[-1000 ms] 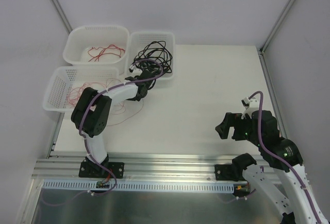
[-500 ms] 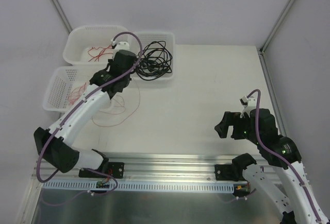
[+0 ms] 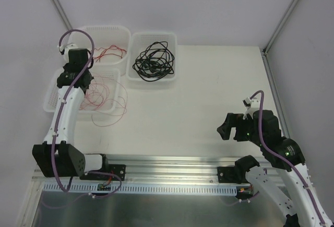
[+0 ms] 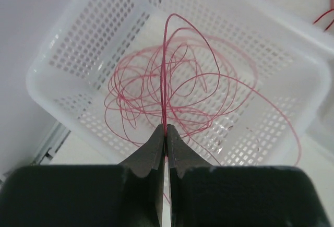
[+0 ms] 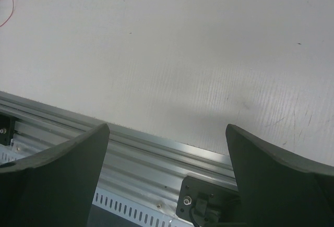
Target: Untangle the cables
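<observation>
Pinching red wire [image 4: 165, 96] over near basket [image 4: 83, 39]: left jaws clamped | right jaws apart | black cables [image 3: 153, 60] in far-right basket [image 3: 152, 82]

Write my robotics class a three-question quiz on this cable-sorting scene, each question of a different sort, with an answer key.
1. True or false: the left claw is shut on a red wire.
2. Where do the black cables lie?
A. In the right-hand basket
B. On the bare table
C. Across the metal rail
3. In a few words: how do the jaws of the right claw stand, and does it hold anything?

Key
1. True.
2. A.
3. Wide open, holding nothing.
</observation>
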Controlling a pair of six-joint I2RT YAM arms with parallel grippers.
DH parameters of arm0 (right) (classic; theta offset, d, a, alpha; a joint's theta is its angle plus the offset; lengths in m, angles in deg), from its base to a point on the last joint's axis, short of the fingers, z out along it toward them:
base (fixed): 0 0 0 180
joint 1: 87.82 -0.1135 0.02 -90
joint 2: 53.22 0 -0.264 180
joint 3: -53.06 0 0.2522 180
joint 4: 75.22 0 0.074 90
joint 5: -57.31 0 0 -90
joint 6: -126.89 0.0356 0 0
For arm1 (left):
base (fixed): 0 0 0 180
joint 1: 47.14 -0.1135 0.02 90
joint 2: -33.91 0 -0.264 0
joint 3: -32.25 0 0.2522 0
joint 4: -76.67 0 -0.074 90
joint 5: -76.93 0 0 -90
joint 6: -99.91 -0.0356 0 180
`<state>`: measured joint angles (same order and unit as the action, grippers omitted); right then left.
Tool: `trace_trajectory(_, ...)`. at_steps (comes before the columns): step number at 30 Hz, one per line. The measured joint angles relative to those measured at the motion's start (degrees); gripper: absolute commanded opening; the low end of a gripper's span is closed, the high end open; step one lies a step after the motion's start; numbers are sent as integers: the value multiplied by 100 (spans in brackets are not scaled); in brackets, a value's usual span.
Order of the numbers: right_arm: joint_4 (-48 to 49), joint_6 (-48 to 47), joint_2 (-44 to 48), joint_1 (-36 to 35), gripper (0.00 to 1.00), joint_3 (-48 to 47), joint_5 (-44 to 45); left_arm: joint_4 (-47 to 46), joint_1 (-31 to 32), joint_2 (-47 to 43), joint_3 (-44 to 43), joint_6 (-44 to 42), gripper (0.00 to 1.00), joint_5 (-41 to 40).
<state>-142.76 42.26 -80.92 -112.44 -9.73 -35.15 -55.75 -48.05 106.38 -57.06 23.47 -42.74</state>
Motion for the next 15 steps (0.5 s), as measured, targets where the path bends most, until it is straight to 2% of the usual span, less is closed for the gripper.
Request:
trace_trajectory(5, -4, 0, 7, 0, 100, 0, 0, 0, -693, 857, 546, 376, 1, 597)
trace_trajectory(8, -7, 0, 37, 0, 99, 0, 4, 59, -914, 1390, 621, 470, 28, 887)
trace_trajectory(9, -9, 2, 50, 0, 100, 0, 4, 83, -935, 1460, 623, 485, 54, 973)
trace_trajectory(10, -7, 0, 66, 0, 100, 0, 4, 101, -942, 1462, 627, 494, 66, 1099)
trace_trajectory(13, -7, 11, 90, 0, 100, 0, 4, 98, -920, 1161, 627, 468, 89, 1440)
trace_trajectory(15, -4, 17, 92, 0, 100, 0, 2, 98, -831, 796, 627, 398, 95, 1526)
